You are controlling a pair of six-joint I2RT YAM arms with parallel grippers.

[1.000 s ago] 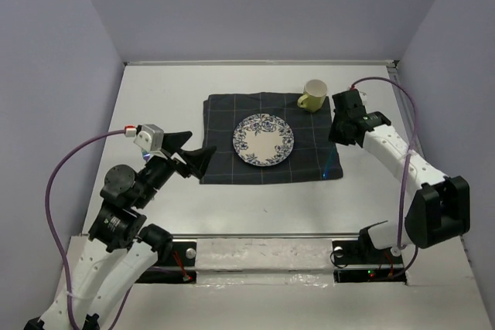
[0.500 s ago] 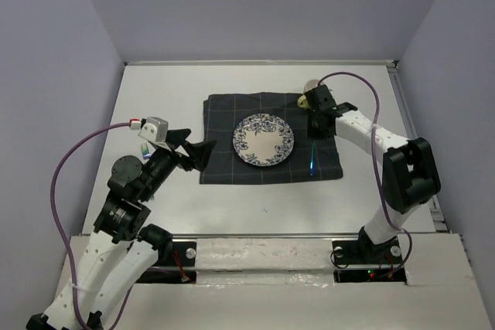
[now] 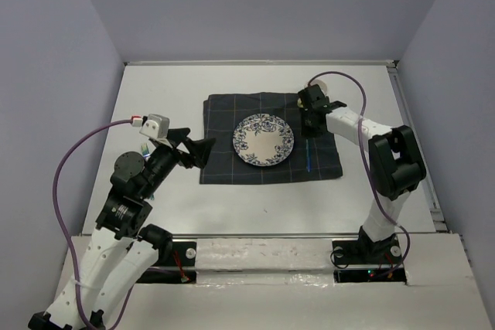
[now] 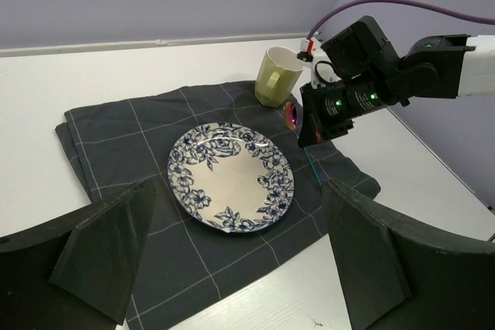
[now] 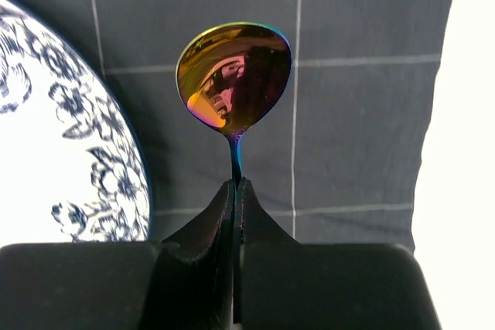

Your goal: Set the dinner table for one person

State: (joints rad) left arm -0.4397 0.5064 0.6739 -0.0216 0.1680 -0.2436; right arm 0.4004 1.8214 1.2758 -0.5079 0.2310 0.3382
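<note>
Robot's right hand [image 5: 236, 191] pinches an iridescent spoon [image 5: 234, 75] over the dark checked cloth [image 3: 224, 113].
The spoon's bowl hangs just beside the floral plate [image 3: 263, 139], near the yellow-green mug [image 4: 277, 76]. The left hand [image 3: 198, 144] gapes wide, holding nothing, at the cloth's left edge. The white surface [image 3: 162, 98] spreads beneath everything.

No writing, label, brand or number could be read in any view. The plate [image 3: 263, 139] carried only a blue flower pattern, and the cloth [image 3: 224, 161] under the plate showed only pale grid lines.
</note>
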